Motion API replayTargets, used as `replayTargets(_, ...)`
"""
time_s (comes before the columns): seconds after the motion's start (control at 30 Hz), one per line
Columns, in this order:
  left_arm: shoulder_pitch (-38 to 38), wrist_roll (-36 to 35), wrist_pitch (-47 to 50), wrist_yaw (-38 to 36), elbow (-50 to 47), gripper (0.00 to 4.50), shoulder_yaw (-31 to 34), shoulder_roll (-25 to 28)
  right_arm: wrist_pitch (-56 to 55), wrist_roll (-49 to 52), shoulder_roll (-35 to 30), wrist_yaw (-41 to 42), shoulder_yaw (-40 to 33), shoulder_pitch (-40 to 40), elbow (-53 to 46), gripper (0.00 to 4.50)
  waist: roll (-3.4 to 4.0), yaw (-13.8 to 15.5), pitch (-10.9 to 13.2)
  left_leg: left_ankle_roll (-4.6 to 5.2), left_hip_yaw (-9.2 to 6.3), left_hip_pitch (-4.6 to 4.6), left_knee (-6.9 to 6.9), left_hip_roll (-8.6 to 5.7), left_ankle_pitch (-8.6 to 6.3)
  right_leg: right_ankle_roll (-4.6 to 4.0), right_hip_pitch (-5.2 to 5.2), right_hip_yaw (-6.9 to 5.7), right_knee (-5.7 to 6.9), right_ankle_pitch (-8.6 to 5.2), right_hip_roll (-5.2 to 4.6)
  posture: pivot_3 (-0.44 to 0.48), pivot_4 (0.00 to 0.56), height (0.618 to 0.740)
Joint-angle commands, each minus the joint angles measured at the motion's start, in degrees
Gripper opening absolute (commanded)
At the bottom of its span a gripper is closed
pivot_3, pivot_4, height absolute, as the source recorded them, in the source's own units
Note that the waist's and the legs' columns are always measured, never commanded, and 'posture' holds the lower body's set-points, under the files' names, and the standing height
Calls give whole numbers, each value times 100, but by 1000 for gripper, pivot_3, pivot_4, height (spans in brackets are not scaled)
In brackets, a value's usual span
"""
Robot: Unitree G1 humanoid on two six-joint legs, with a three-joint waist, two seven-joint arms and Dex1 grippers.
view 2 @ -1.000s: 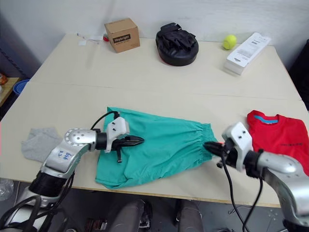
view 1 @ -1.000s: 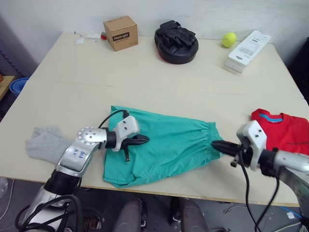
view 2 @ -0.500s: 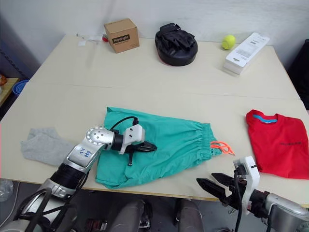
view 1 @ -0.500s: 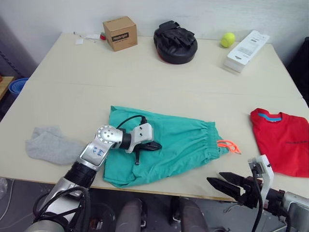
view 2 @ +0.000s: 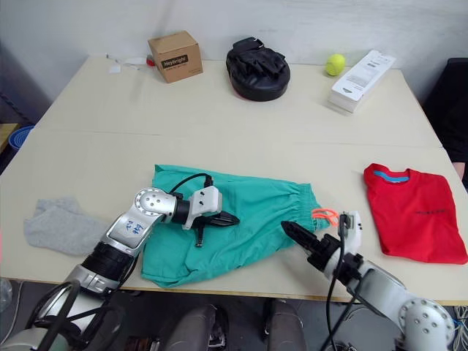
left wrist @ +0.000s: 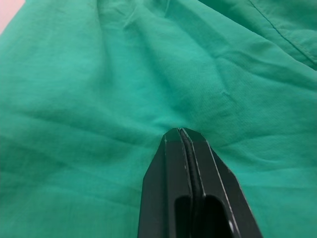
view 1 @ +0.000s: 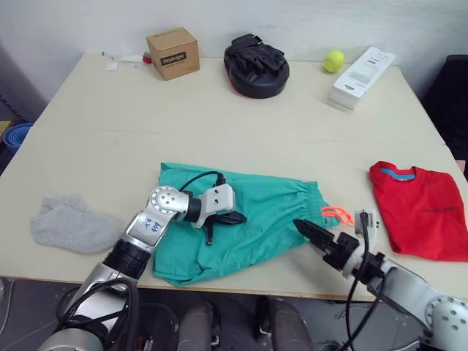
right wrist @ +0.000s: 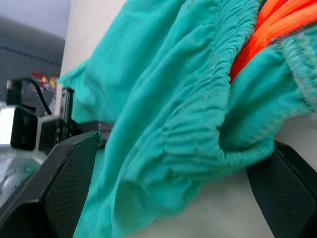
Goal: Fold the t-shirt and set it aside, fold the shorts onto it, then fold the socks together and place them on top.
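At frame centre, the left gripper [view 1: 238, 218] rests on the shorts [view 1: 270, 208] with jaws together; lower right, the right gripper [right wrist: 163, 163] spreads wide around their waistband.

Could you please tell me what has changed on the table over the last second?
The right gripper left the shorts' waistband, moved to the table edge, and has come back, open around the waistband's near corner. The orange drawstring is now uncovered. The left gripper, shut, slid slightly rightward over the shorts. The t-shirt and socks lie as before.
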Motion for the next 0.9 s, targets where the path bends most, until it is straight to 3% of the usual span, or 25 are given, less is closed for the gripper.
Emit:
replayTargets(0.03, 58, 186, 8, 80, 31, 0, 4, 76, -106, -248, 71, -136, 371, -118, 337, 4486, 0, -22, 0, 2, 0, 0, 0, 0, 1, 0, 0, 0, 0, 0, 0, 0, 150, 740)
replayTargets(0.13, 95, 233, -19, 155, 67, 0, 49, 130, -158, -388, -39, 41, 454, -178, 303, 3884, 0, -26, 0, 8, 0, -1, -2, 0, 5, 0, -1, 0, 0, 0, 0, 0, 150, 740)
replayTargets(0.33, 203, 188, 71, 296, -28, 0, 190, 221, -303, -625, -143, 324, 462, -322, 215, 1717, 6, -33, 3, 11, 1, -7, -6, 0, 7, -1, -8, 0, -1, 0, 0, 0, 150, 740)
replayTargets(0.5, 525, -352, 857, 67, -1103, 0, 637, 642, -405, -742, -201, 457, 468, -656, 176, 181, 13, -61, 8, 10, 4, -12, -9, 1, 8, -1, -16, 0, 0, -1, 1, 0, 150, 740)
replayTargets(0.63, 666, -239, 1009, 283, -1276, 0, 635, 674, -428, -1072, -365, 778, 519, -887, 174, 46, 40, 22, 23, 8, 2, -28, -9, 0, 9, -1, -27, -1, -4, -1, 1, 0, 150, 740)
replayTargets(0.9, 255, 311, 789, 993, -279, 0, 301, -87, -614, -2291, -865, 2045, 1000, -1699, 37, 46, 41, 129, 24, 20, 3, -37, -4, -7, 8, 7, -25, 0, -15, 4, 0, 0, 150, 740)
